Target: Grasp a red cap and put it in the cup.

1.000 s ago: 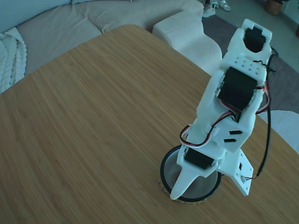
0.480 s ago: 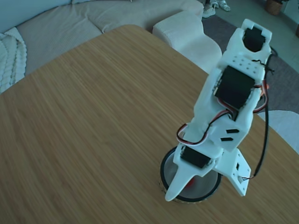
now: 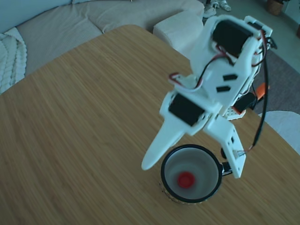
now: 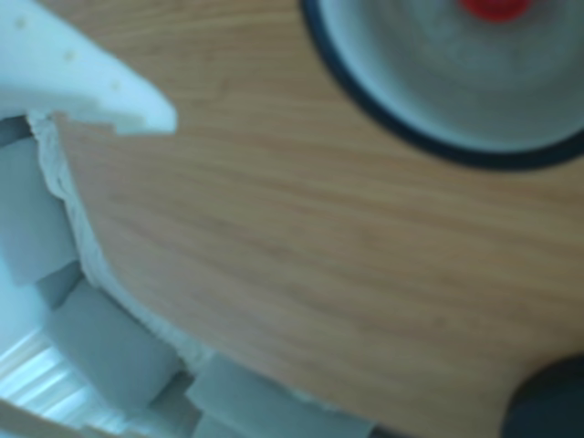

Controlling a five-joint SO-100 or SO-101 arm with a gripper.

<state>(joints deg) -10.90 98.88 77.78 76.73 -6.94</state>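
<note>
A: Where the fixed view shows its lower right, what is listed?
B: Cup (image 3: 163,180) on wooden table (image 3: 84,117); red cap (image 3: 185,179) lying inside, on its pale floor.
A: Gripper (image 3: 192,166)?
B: White, above the cup, fingers spread wide, holding nothing. Other view: cap (image 4: 495,8) at top edge.

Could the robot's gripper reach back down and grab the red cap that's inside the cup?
Probably yes. The red cap lies alone on the bottom of the cup, whose wide mouth is uncovered. The gripper hangs open just above the rim. The cap lies flat and low, though, so pinching it could be fiddly.
</note>
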